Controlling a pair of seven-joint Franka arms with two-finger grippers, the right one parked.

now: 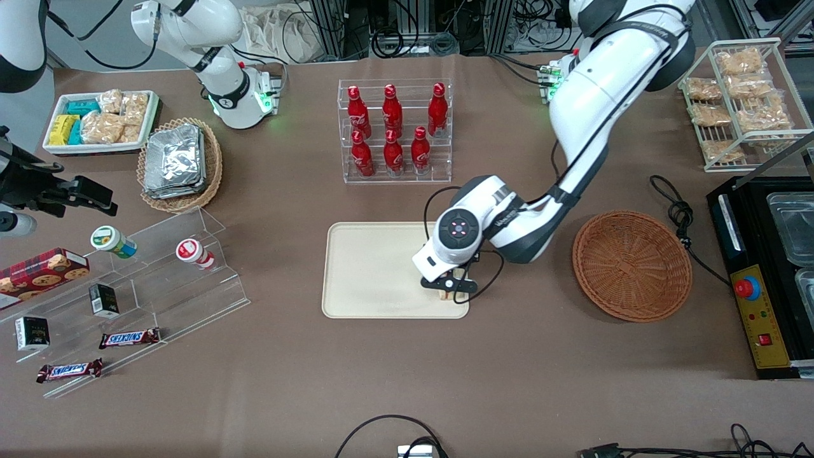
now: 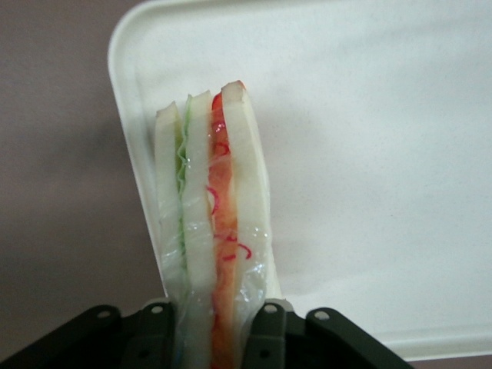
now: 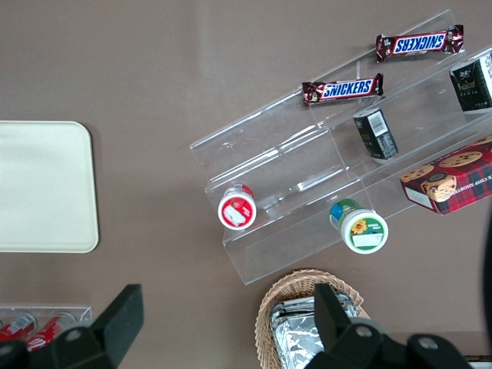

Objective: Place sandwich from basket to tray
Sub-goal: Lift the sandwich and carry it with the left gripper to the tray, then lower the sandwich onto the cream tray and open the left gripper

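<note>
Right now the sandwich (image 2: 211, 223), a plastic-wrapped wedge with green and red-orange filling, is pinched upright between the gripper (image 1: 449, 286) fingers (image 2: 265, 338), clamped on its sides, over the corner of the tray (image 1: 369, 267) nearest the front camera on the working arm's side. Round reddish wicker basket (image 1: 632, 265) sits beside the tray toward the working arm's end, holding nothing visible. Rack of red bottles (image 1: 394, 130) stands farther from the front camera than the tray.

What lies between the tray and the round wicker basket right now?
Front view: bare brown tabletop, with the working arm's wrist above it; the gripper holds the sandwich over the tray, and the basket is empty.
</note>
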